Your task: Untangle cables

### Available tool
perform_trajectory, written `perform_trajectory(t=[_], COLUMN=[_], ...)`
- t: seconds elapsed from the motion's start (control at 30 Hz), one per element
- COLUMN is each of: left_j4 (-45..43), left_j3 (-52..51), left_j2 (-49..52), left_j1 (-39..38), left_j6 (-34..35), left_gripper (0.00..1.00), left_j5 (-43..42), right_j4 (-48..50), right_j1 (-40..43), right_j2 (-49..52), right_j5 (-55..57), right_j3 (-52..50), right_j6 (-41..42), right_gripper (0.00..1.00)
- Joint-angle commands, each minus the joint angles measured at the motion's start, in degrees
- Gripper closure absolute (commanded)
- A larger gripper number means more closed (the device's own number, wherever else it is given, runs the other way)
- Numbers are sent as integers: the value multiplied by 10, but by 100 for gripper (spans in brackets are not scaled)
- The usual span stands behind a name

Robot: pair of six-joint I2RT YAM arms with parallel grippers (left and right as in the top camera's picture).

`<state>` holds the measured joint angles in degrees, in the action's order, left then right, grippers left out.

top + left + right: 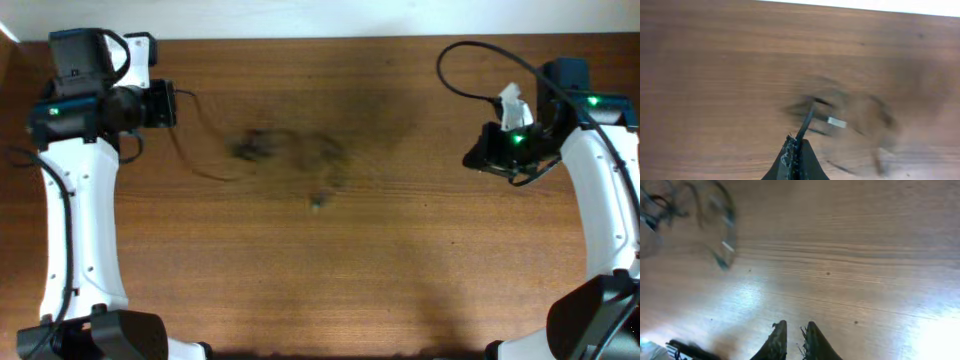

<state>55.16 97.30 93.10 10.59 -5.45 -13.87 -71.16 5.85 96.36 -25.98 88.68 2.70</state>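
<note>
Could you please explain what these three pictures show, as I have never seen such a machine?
Two white robot arms sit at a wooden table. One picture looks down from above; the other two come from cameras on each wrist. The left hand is shut on a thin black cord leading to a blurred tangle of cables mid-table. A small silver plug shows there. The right hand holds nothing and sits far from the tangle; its fingers stand slightly apart.
</note>
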Motion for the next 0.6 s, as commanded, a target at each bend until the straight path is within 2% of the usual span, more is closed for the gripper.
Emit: perform_trajectory(t=[0.0,0.07,0.17,0.23,0.37,0.5,0.57], left_j4=[-1,0,-2,-11,-66,-122,-154], left_j3=[16,16,16,16,16,16,16], left_j2=[-17,-17,-17,-17,-17,-17,-17], left_j1=[-11,-18,-41,-65,-131,-176,-184], left_j6=[-20,-20,-20,-19,-14,71,94], left_gripper=[100,100,100,100,100,100,100], left_j5=[-71,-79,-80,-104,-212,-255,-327], right_j4=[7,8,9,16,49,119,162], right_j1=[-6,-6,-6,-7,-44,-98,-122], right_j2=[-12,-12,-12,-12,-12,-12,-11], right_j5=[-35,-36,-44,-65,-75,-75,-72], right_j3=[-6,-6,-6,-6,-6,-6,-6], right_j6=[-23,-23,-23,-23,-7,69,104], right_gripper=[86,85,77,67,46,41,41])
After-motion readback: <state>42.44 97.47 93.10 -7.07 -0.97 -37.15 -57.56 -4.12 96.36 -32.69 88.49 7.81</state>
